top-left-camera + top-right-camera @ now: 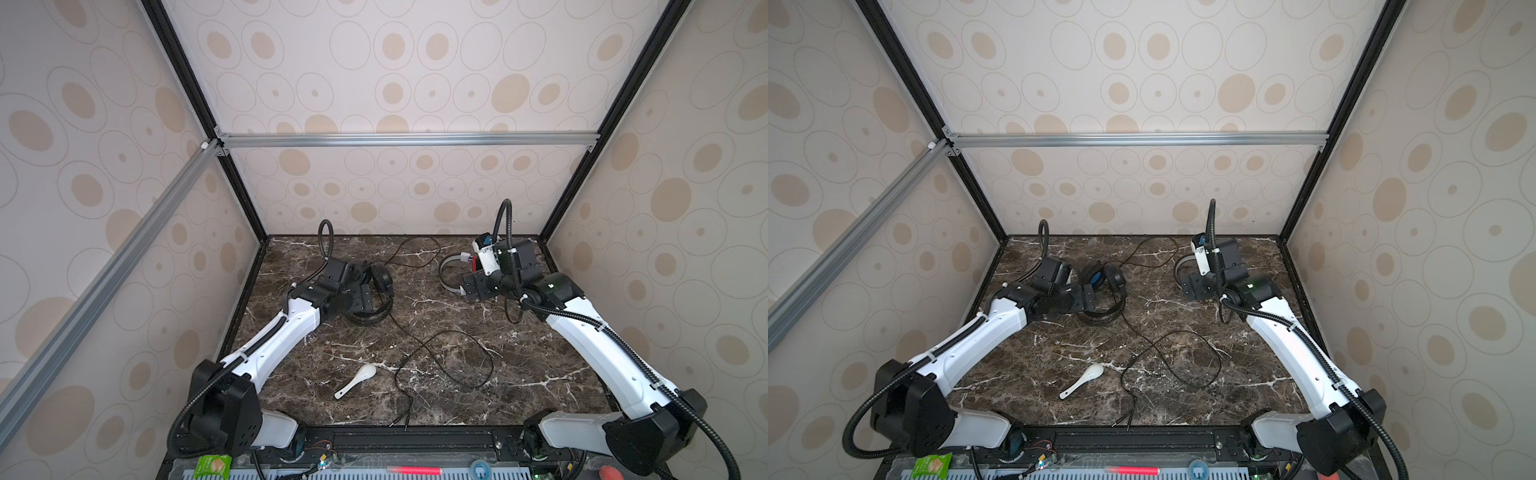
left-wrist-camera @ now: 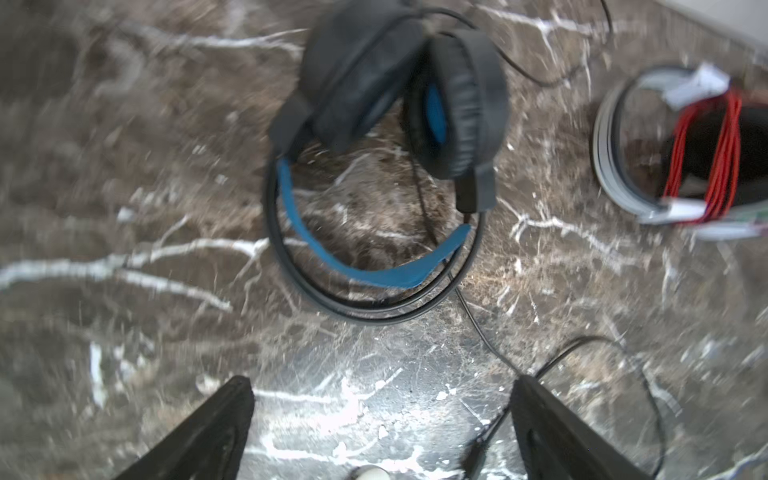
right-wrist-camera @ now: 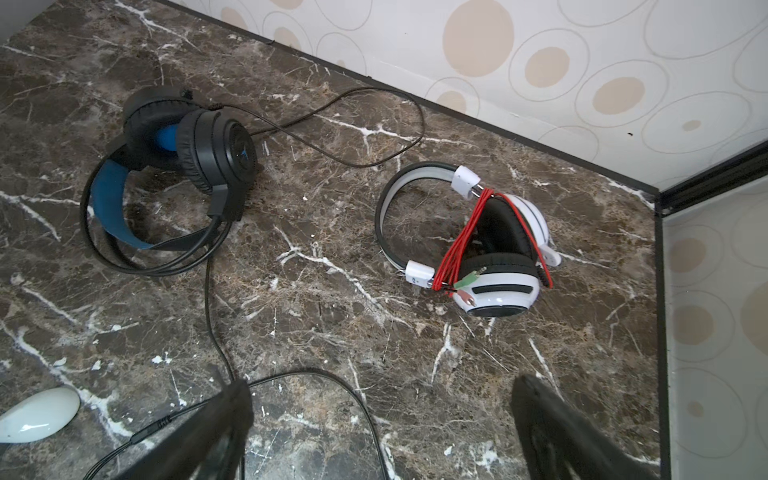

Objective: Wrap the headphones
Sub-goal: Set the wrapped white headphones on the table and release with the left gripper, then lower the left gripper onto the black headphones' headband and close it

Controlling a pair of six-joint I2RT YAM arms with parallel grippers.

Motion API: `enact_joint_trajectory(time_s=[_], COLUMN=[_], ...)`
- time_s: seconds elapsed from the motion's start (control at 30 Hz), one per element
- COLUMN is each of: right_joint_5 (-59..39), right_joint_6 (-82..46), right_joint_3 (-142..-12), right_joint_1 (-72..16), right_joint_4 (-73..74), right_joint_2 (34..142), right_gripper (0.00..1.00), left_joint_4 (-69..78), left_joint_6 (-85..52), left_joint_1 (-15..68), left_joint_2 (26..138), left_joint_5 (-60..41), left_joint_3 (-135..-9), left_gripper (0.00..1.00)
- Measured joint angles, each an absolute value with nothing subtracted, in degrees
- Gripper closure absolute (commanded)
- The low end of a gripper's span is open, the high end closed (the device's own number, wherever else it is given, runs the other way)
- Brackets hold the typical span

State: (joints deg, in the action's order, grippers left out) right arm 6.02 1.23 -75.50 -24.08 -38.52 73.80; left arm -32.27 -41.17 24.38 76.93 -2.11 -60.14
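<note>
Spread and empty, the left gripper [image 2: 380, 380] has the black headphones [image 2: 386, 124] just ahead; their thin cable [image 2: 478, 328] looks limp, light, best pinched near the earcup. The right gripper [image 3: 382, 382], likewise spread, faces the white headphones [image 3: 494, 291]

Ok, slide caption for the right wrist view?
White headphones bound in red cable; black headphones with thin cable sprawled loose over marble.
</note>
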Motion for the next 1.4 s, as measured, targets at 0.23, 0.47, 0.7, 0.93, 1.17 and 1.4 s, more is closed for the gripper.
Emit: enact_joint_trajectory(time_s=[0.23, 0.47, 0.7, 0.93, 1.17, 1.4], right_joint_5=[4.3, 3.6, 4.2, 4.6, 5.0, 5.9], right_joint_6=[1.0, 1.1, 1.1, 1.5, 1.8, 2.1], right_joint_3=[-75.5, -75.5, -74.7, -74.7, -74.7, -74.4], right_joint_1=[-24.3, -24.4, -24.4, -24.4, -24.4, -24.4], right_joint_4=[-38.5, -38.3, -38.1, -37.8, -37.6, -37.6], right_joint_2=[74.5, 74.5, 73.4, 73.2, 73.2, 72.9], right_gripper=[0.0, 0.0, 0.0, 0.0, 0.0, 0.0], left_joint_4=[-22.2, -16.7, -14.2, -12.1, -10.0, -11.0], left_joint_6=[-55.8, -61.2, -64.6, -65.8, -65.4, -63.0], left_joint_1=[24.6, 24.6, 24.9, 25.0, 25.3, 25.2], left_joint_2=[77.0, 86.6, 90.8, 95.0, 97.2, 96.9], left_joint_5=[0.7, 2.0, 2.3, 2.7, 3.0, 4.0], left_joint_3=[-49.3, -52.4, -52.3, -51.6, -51.8, -51.8], left_gripper=[0.03, 0.04, 0.17, 0.2, 0.55, 0.76])
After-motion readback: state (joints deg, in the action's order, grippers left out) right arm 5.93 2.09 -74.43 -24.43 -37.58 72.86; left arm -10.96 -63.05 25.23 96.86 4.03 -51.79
